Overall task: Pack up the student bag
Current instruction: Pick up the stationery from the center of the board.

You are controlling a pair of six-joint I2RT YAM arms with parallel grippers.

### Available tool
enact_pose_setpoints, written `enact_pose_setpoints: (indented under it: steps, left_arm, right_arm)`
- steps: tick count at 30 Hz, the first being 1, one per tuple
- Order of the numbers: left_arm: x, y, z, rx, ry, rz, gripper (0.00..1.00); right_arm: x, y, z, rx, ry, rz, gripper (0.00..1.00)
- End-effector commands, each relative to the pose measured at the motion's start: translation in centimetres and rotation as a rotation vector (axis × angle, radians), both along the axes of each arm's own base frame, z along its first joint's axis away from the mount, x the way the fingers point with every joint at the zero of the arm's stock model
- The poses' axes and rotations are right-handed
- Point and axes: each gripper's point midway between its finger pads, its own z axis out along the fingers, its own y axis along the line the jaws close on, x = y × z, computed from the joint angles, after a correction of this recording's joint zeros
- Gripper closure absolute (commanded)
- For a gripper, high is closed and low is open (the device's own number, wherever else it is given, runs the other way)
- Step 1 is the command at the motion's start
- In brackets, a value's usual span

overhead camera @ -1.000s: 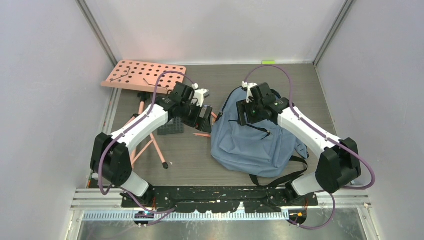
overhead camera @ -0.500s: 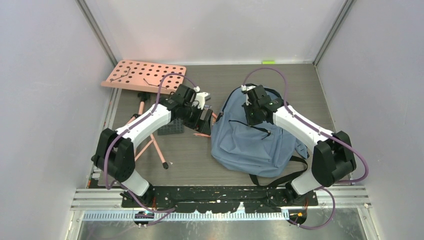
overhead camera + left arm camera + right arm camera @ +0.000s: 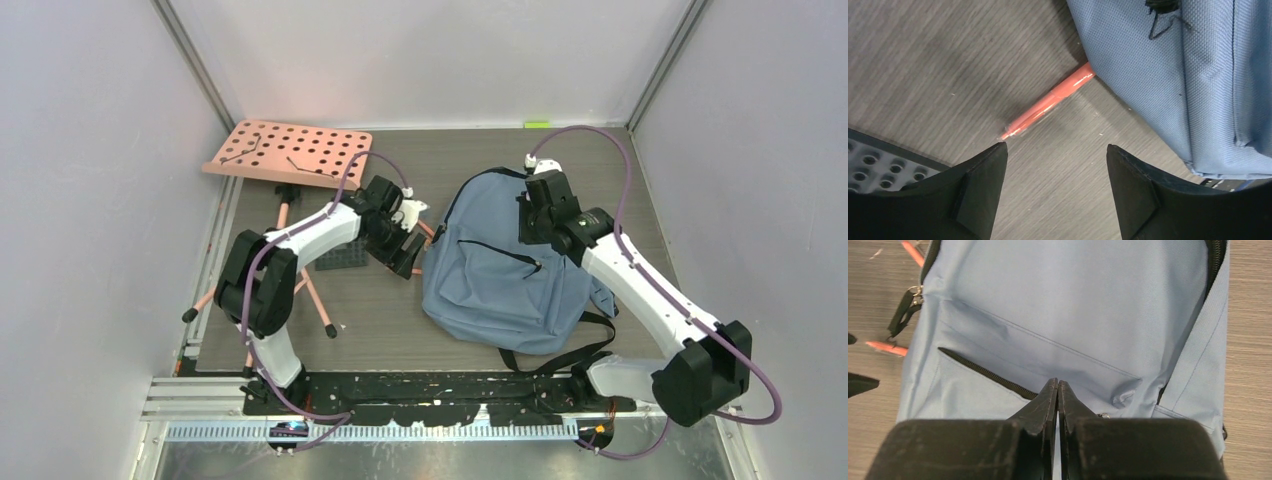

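A: Where is the bag sitting?

B: I'm seeing the student bag (image 3: 505, 285) lying flat on the surface (image 3: 380, 320), right of centre, with black straps trailing toward the near edge.

A: And your grippers?

B: I'm holding the left gripper (image 3: 1055, 150) with its fingers spread wide, just above an orange pen (image 3: 1048, 107) whose far end is meeting the bag's left edge. The right gripper (image 3: 1057, 385) is hanging over the front pocket, fingers pressed together on nothing.
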Motion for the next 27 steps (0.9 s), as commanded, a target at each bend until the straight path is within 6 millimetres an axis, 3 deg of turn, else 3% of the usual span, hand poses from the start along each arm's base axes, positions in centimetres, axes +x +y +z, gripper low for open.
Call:
enact_pose_setpoints:
  steps: [1,8,14,27]
  left_arm:
    - [2.1,-0.3,0.7,-0.009,-0.123,-0.093,0.27]
    - [2.0,-0.9,-0.3,-0.032,-0.117,-0.145,0.37]
    - [1.7,-0.8,-1.2,0.006,-0.120,-0.153,0.38]
    - [0.9,-0.1,-4.0,0.198,-0.167,-0.170,0.44]
  right_arm:
    - [-0.6,1.2,2.3,0.111,-0.059,0.021,0.89]
    - [-1.1,1.7,3.5,0.157,-0.088,0.044,0.88]
    - [-1.3,1.9,4.3,0.185,-0.105,0.052,0.88]
    - [-1.7,2.0,5.0,0.215,-0.127,0.066,0.88]
